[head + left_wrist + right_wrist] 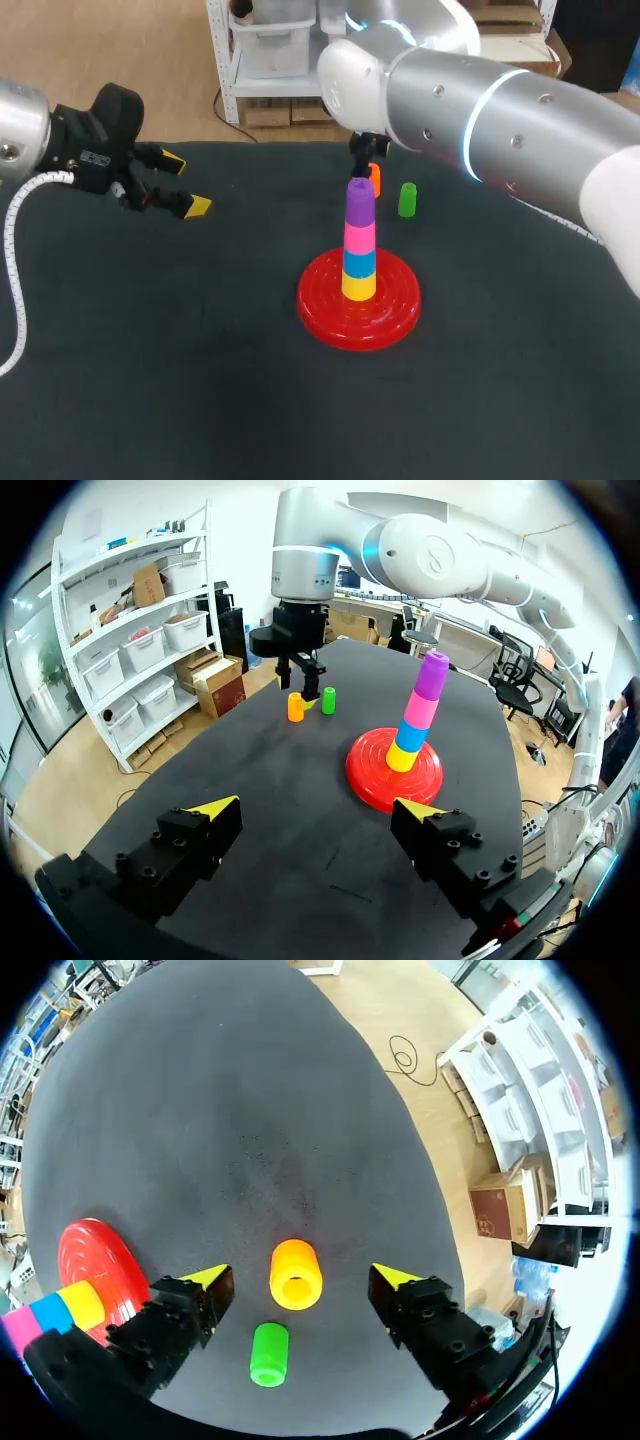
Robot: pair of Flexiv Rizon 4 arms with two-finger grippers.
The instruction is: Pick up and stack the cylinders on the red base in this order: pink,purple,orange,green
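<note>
Red base sits mid-table. It carries a stack of a yellow piece, a blue piece, the pink cylinder and the purple cylinder on top. Pink and purple look done, so orange should be next.

Orange cylinder stands upright behind the base on the far side, with the green cylinder just beside it, not touching.

Right gripper hangs straight over the orange cylinder. Its fingers are spread wide on either side of the cylinder, touching nothing and holding nothing.

Left gripper is well off to the base's left, spread wide and empty.

Doing the step well, as I judge it:
- Come straight down and keep the orange cylinder centred between the tips.
- Grip its sides around mid-height. Green sits outside the finger line but close, so avoid any sideways drift.
- Lift higher than the purple top before crossing to the base. The stack is tall and narrow, and a side knock could topple it.
- Lower onto the purple cylinder squarely.

Hard to make out:
- From overhead, the right arm's wrist covers part of the fingers, and the stack's top hides a little of the orange cylinder.
- The gripper's height above the orange cylinder can't be judged.
- Whether the base has a centre peg is hidden by the stack.
</note>
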